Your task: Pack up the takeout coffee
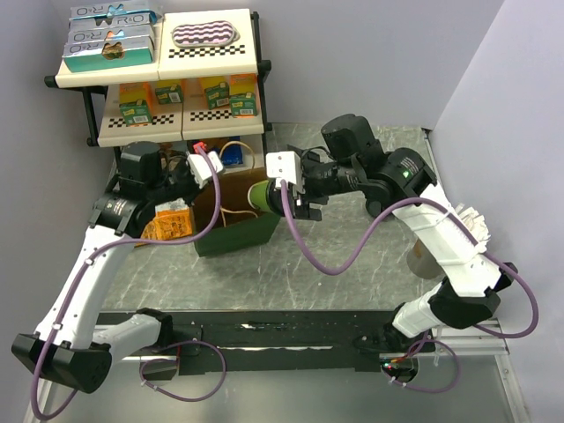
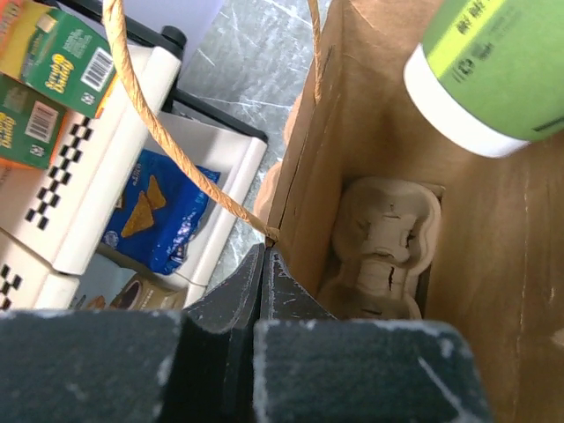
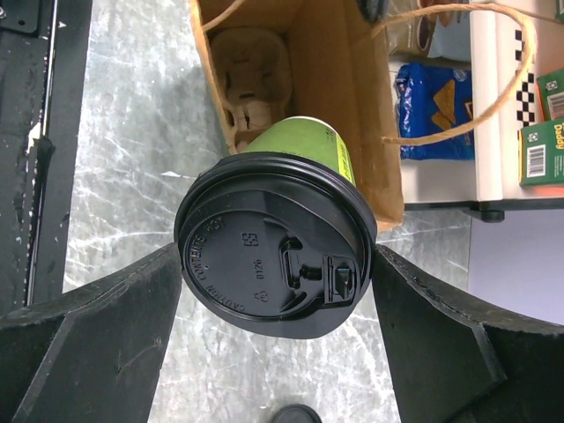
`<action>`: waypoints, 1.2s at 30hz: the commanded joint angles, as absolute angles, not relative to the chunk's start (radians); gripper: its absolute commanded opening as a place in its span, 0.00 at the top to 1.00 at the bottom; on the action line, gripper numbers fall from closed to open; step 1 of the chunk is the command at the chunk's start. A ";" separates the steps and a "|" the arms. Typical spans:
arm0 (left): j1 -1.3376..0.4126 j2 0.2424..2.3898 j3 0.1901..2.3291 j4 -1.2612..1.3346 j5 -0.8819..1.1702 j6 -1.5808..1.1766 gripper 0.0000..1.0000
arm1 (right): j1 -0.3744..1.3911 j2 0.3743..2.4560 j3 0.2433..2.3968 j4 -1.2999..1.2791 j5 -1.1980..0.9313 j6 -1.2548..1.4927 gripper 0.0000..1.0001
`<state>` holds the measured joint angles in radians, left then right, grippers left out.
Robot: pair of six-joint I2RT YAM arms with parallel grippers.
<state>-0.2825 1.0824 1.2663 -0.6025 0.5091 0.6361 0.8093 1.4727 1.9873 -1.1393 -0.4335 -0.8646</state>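
The takeout coffee [image 1: 263, 196] is a green cup with a black lid [image 3: 278, 256]. It lies tipped on its side in my right gripper [image 1: 291, 198], whose fingers [image 3: 132, 317] press on the lid's rim from both sides. The cup's base [image 2: 493, 70] hangs over the open mouth of the brown paper bag [image 1: 231, 189]. A moulded-pulp cup carrier [image 2: 383, 251] lies at the bag's bottom and also shows in the right wrist view [image 3: 251, 75]. My left gripper [image 2: 264, 251] is shut on the bag's rim, at the foot of its twine handle [image 2: 167, 141].
A shelf rack [image 1: 159, 97] with boxes stands behind the bag, with a blue chip packet [image 2: 145, 207] on its low shelf. An orange packet [image 1: 167, 220] lies by the left arm. Pale cups [image 1: 423, 260] stand at the right. A loose black lid [image 3: 295, 414] lies on the table.
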 commanded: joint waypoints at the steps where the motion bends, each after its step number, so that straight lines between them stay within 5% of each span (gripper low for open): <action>1: -0.299 1.042 1.236 -0.563 0.558 0.652 0.99 | 0.818 1.422 1.964 -1.077 -0.439 -0.853 1.00; 15: -0.405 0.966 1.140 -0.571 0.672 0.453 0.99 | 0.890 1.448 2.017 -1.209 -0.457 -0.911 1.00; 36: -0.520 0.839 1.000 -0.454 0.600 0.330 0.99 | 1.043 1.410 1.793 -1.194 -0.206 -0.870 1.00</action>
<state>-0.5007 0.8520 1.0019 -0.5171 0.6182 0.3695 1.0050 1.4513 1.8057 -1.2495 -0.2852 -0.9043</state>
